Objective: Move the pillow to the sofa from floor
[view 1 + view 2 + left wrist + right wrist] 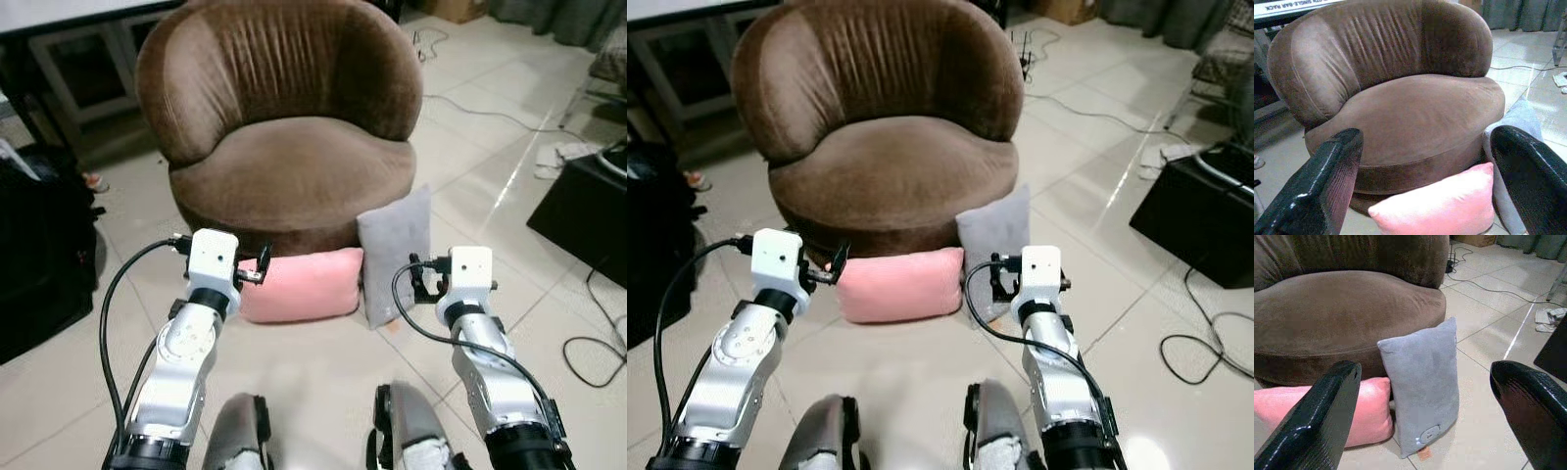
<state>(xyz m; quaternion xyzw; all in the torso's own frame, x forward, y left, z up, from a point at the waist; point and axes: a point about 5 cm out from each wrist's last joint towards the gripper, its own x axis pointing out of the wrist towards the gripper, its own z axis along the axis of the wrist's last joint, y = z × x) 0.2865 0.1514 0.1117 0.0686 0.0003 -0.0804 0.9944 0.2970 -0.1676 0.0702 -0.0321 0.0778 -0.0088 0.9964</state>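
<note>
Nothing of the task was yet done, as far as the pictures showed; the pink pillow (pixel 299 284) lay flat on the tiled floor (pixel 323 372), pressed against the foot of the brown sofa (pixel 284 127), and the grey pillow (pixel 395 255) stood upright just beside it on the robot's right, leaning on the sofa's base and touching the pink one; the sofa's seat carried nothing.

The left tool (pixel 1425 181) hung above and just short of the pink pillow, its two black fingers (pixel 1327 181) spread wide with nothing between them; the right tool (pixel 1427 416) faced the grey pillow in the same way, fingers well apart and holding nothing, the pillow framed between them but not touched.

The whole job remained, by my judgement: closing in on one pillow, gripping it, lifting it clear of the floor and setting it on the seat; the task sentence named a single pillow, and which of the two was meant could not be told; both arms were raised and each was aimed at its own pillow.
</note>
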